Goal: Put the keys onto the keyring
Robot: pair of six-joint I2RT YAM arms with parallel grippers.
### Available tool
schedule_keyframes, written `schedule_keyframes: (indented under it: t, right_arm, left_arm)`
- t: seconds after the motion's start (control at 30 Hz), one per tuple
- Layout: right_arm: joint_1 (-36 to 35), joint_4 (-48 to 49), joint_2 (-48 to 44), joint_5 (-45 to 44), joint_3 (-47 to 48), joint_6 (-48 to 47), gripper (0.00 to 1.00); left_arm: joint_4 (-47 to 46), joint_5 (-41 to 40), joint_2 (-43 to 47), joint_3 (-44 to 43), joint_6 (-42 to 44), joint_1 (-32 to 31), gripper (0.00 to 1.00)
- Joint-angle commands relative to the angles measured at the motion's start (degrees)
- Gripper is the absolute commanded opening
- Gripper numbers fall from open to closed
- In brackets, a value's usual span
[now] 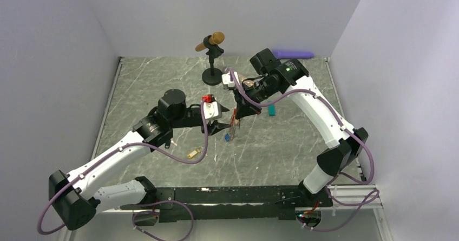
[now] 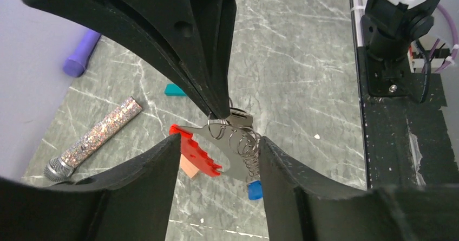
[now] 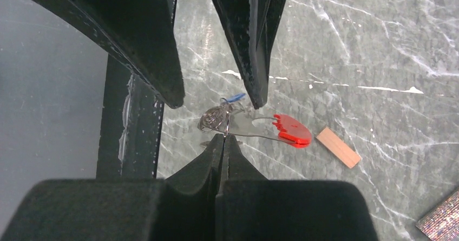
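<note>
Keyring (image 2: 224,154), light, slippery, hangs clamped in my right end effector (image 3: 223,139); my open left end effector (image 2: 216,141) should grip its red clip (image 2: 195,154).

Robot lab: plain walls (image 1: 54,46) enclosing marble-patterned table (image 1: 146,84).

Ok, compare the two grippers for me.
The left gripper is open, its fingers standing either side of the keyring. The right gripper is shut, pinching the keyring's wire ring. The left gripper clamps nothing, while the right gripper alone holds the keyring up off the table. Both meet at the keyring, tips pointing toward each other.
</note>
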State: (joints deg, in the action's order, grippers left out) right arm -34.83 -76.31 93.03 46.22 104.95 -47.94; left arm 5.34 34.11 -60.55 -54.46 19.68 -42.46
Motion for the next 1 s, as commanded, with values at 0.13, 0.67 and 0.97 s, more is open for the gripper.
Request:
schedule_keyframes:
  t: [0.13,0.67,0.97]
  right_arm:
    - [-1.07,-0.35,0.15,-0.31,2.68,-0.41,0.00]
    - [-1.12,0.45,-0.72,0.42,1.69,-0.16,0.00]
    - [-1.07,1.52,-2.26,1.04,0.09,-0.05,0.08]
  left_arm:
    - [3.38,-5.45,-3.69,-5.59,0.15,-1.54,0.50]
    - [4.97,-2.41,-7.72,-8.76,-3.49,-2.63,0.03]
    - [-0.24,-4.84,-4.41,-4.75,-7.88,-2.50,0.00]
